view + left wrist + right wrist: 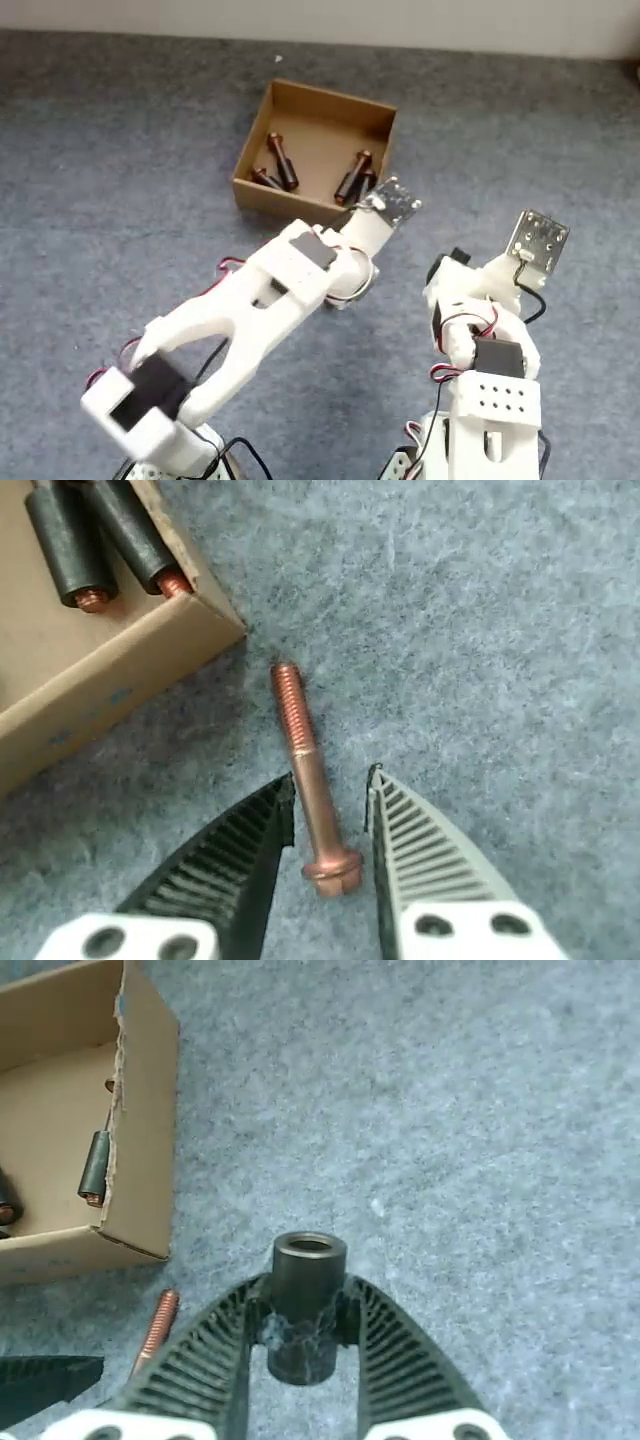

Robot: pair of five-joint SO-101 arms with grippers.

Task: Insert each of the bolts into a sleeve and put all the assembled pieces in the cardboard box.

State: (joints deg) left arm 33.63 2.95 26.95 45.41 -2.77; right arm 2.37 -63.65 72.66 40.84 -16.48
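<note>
Copper-coloured bolt [306, 770] is lying flat on the grey tabletop [500, 630], sitting right in the gap of the left tool [331, 777]. The jaws stand apart, one each side of the shank just above the flanged head, and as far as I can see they aren't pinching it yet. The threaded end points away from the tool, out past its tips toward the corner of the cardboard box [110, 680].

The right tool [305, 1295] is clamped on a dark sleeve [308, 1270], open bore facing back up at the wrist. I can't tell whether the sleeve's bottom touches the tabletop.

My take is that the job right now is grabbing that bolt. I'd close on the shank close to the head, not on the flange itself, so the bolt doesn't tip or roll and the whole thread sticks out free ahead of the tips. After that it's mostly alignment: bring the thread square to the bore while the right tool keeps the sleeve steady. Come in crooked and I'd expect it to snag on the rim.

The box, just ahead of the left tool, holds what looks like four assembled pieces [282, 160], dark sleeves with copper ends poking out. They lie as two pairs, one toward each side wall.
</note>
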